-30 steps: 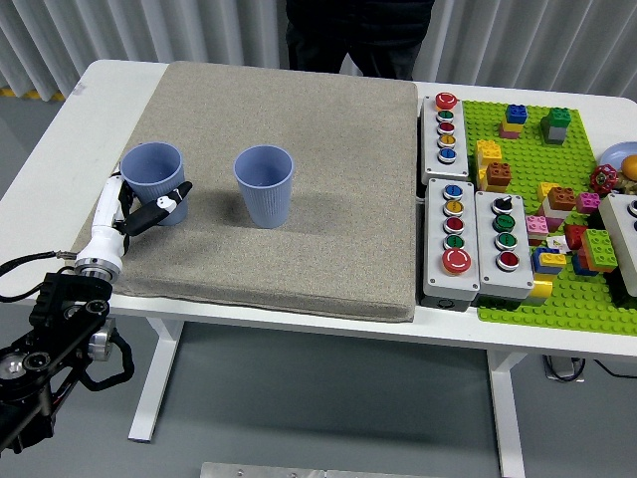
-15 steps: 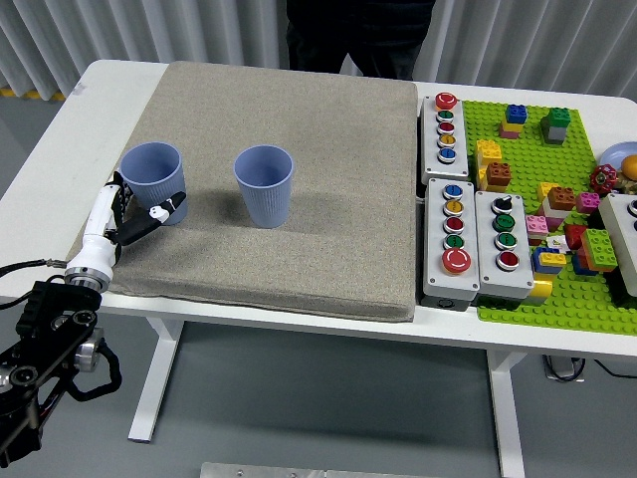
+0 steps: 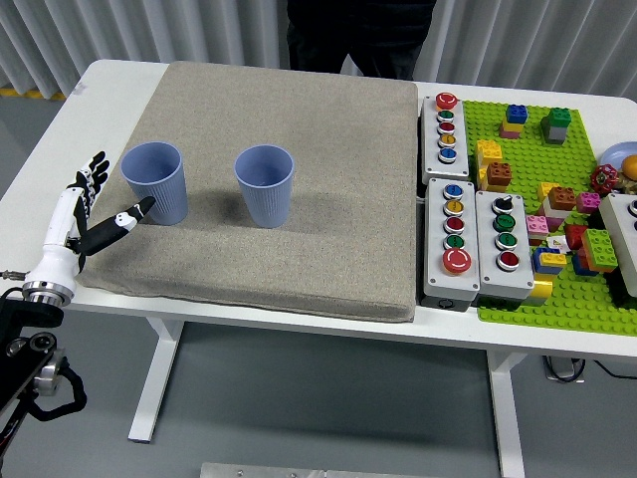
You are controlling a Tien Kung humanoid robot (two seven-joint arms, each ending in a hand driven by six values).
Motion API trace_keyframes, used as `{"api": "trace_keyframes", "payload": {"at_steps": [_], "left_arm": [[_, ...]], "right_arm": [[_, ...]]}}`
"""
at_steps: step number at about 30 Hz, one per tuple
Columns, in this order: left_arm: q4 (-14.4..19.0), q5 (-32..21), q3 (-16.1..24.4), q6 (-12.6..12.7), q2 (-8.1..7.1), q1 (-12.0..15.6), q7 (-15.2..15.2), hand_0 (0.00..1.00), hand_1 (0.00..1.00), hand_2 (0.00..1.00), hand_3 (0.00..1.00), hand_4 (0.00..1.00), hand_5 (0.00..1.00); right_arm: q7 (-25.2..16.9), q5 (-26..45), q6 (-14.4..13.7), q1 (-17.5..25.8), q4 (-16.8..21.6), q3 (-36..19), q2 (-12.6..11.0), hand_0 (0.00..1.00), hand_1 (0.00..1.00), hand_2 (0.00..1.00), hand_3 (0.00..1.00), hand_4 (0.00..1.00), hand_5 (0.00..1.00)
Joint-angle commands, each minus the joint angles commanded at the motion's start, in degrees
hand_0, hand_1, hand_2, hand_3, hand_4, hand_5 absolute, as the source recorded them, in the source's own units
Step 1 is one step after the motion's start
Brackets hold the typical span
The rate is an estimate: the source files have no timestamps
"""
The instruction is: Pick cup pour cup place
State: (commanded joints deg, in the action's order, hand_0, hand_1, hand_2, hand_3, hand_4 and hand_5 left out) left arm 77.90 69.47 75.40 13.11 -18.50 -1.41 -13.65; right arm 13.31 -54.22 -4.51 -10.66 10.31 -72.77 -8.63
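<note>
Your left hand (image 3: 88, 216) is sitting at about nine o'clock on the mat (image 3: 328, 159), fingers spread wide and holding nothing; its thumb tip is pointing toward the left cup (image 3: 155, 182) and is just beside its base, not wrapped round it. That cup is standing upright at nine o'clock near the mat's left edge. The second cup (image 3: 265, 185), also upright, is standing to its right, nearer the centre, clearly apart from it.

Judging by this, you are either at the very start of the pick or at the end of the placing; the frame alone is not telling which. If picking, you are needing to bring the open hand in around the left cup's wall, close evenly on the thin plastic, then lift straight before tilting over the second cup.
</note>
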Motion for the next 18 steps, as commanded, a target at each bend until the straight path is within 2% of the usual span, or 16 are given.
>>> {"api": "trace_keyframes", "payload": {"at_steps": [4, 8, 9, 12, 14, 15, 18], "left_arm": [[4.67, 1.31, 2.7, 0.1, -0.5, 1.38, 0.57, 0.998, 0.998, 0.998, 0.998, 0.983, 0.412], [7.7, -0.31, 5.09, 0.84, -1.47, -0.1, 0.81, 0.998, 0.998, 0.998, 0.998, 0.983, 0.412], [7.96, -1.29, 5.44, 1.01, -1.73, -0.74, 0.89, 0.982, 0.984, 0.998, 0.998, 0.955, 0.763], [7.01, -5.88, 6.02, 2.78, -2.42, -3.43, -0.1, 0.982, 0.984, 0.998, 0.998, 0.955, 0.763], [4.23, -10.65, 6.28, 3.7, -3.11, -7.22, -2.96, 0.982, 0.984, 0.998, 0.998, 0.955, 0.763], [2.55, -13.25, 6.65, 2.29, -3.49, -9.38, -4.06, 0.904, 0.9, 0.984, 0.998, 0.832, 0.998], [-1.97, -20.33, 6.85, -1.12, -4.92, -14.72, -5.86, 0.904, 0.9, 0.984, 0.998, 0.832, 0.998]], "right_arm": [[0.05, -0.19, 0.12, 0.22, 0.0, 0.0, 0.01, 0.721, 0.682, 0.671, 0.626, 0.104, 0.29], [-0.11, 0.36, 0.05, 0.43, 0.0, 0.53, -0.05, 0.721, 0.682, 0.671, 0.626, 0.104, 0.29], [-0.16, 0.55, 0.02, 0.45, 0.0, 0.64, -0.06, 0.72, 0.682, 0.673, 0.626, 0.104, 0.29], [-0.25, 0.99, -0.05, 0.43, 0.0, 0.91, -0.12, 0.72, 0.682, 0.673, 0.626, 0.104, 0.29], [-0.33, 1.43, -0.1, 0.3, 0.0, 1.35, -0.18, 0.72, 0.682, 0.673, 0.626, 0.104, 0.29], [-0.36, 1.64, -0.12, 0.18, 0.0, 1.49, -0.22, 0.72, 0.682, 0.671, 0.626, 0.104, 0.292], [-0.46, 2.43, -0.23, -0.11, 0.0, 1.97, -0.3, 0.72, 0.682, 0.671, 0.626, 0.104, 0.292]]}}
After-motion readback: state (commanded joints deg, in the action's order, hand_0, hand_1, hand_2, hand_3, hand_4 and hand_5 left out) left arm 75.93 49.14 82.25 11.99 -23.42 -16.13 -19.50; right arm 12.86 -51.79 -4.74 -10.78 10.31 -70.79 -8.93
